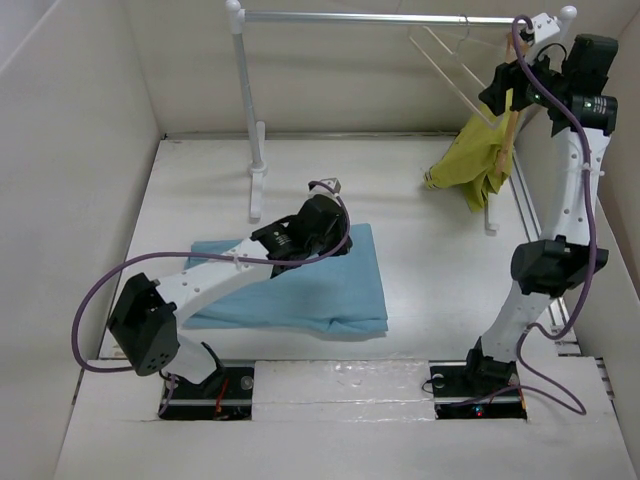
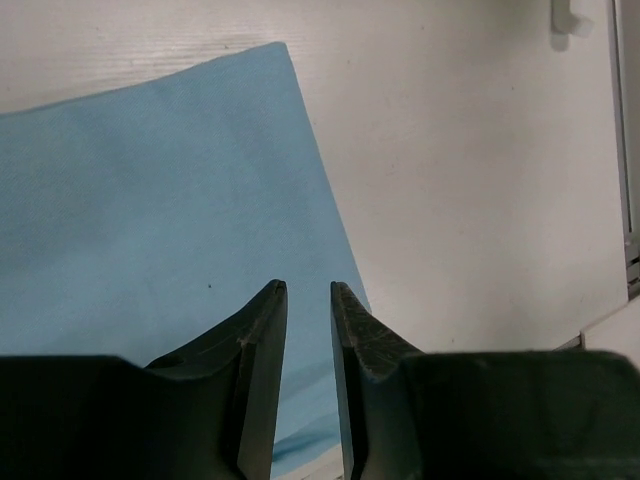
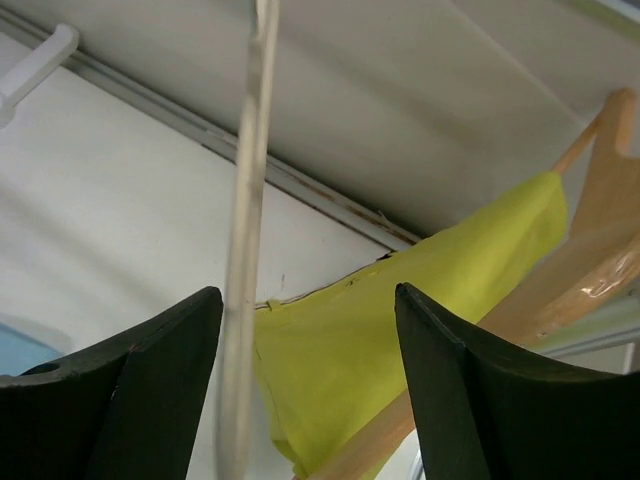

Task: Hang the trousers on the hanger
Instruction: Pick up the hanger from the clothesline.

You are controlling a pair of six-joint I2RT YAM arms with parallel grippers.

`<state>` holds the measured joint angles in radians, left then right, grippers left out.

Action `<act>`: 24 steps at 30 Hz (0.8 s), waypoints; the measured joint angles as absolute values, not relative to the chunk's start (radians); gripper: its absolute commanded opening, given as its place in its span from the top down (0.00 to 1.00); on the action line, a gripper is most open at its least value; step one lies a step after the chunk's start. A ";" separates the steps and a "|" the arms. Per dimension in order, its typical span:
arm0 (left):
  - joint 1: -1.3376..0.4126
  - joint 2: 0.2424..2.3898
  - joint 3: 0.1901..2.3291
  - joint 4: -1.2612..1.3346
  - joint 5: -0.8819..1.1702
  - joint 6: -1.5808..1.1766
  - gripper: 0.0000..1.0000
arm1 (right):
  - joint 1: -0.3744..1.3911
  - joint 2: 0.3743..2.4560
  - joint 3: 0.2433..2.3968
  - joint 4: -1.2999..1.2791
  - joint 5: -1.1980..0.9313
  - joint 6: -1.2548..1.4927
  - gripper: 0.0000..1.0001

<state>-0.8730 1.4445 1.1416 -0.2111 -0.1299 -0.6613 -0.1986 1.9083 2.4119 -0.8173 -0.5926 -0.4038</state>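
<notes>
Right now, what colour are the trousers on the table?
Plain light blue trousers, clearest in the left wrist view.

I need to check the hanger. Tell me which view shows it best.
Top external: the hanger hangs from the rail, most of its triangle visible. Right wrist shows just a close strip of the hanger; left wrist shows none.

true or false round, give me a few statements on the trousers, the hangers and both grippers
1. The trousers lie folded on the table. True.
2. The left gripper is clamped on the trousers. False: its jaws stand slightly apart above the cloth, with nothing between them.
3. The right gripper is open, with a thin bar of the hanger running between its fingers. True.
4. The yellow-green garment lies flat on the table. False: it hangs from the tan wooden hanger.
</notes>
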 measured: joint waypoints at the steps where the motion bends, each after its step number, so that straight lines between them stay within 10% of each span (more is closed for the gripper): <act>1: -0.873 1.444 1.134 -0.212 -0.123 -0.662 0.79 | -0.212 1.922 2.413 -0.819 -0.619 -0.403 0.28; 4: -0.873 1.444 1.116 -0.215 -0.112 -0.662 0.79 | -0.245 1.945 2.406 -0.822 -0.688 -0.393 0.32; 10: -0.873 1.444 1.105 -0.214 -0.109 -0.663 0.79 | -0.240 1.904 2.292 -0.792 -0.747 -0.381 0.88; 17: -0.873 1.448 1.110 -0.229 -0.106 -0.659 0.44 | -0.169 1.865 2.233 -0.740 -0.701 -0.361 1.00; 24: -0.872 1.462 1.187 -0.266 -0.093 -0.646 0.38 | -0.049 1.720 2.180 -0.669 -0.499 -0.347 1.00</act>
<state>-0.8719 1.4616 1.1870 -0.2665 -0.0933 -0.6464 -0.0490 1.7195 2.1799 -0.6685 -0.4992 -0.3473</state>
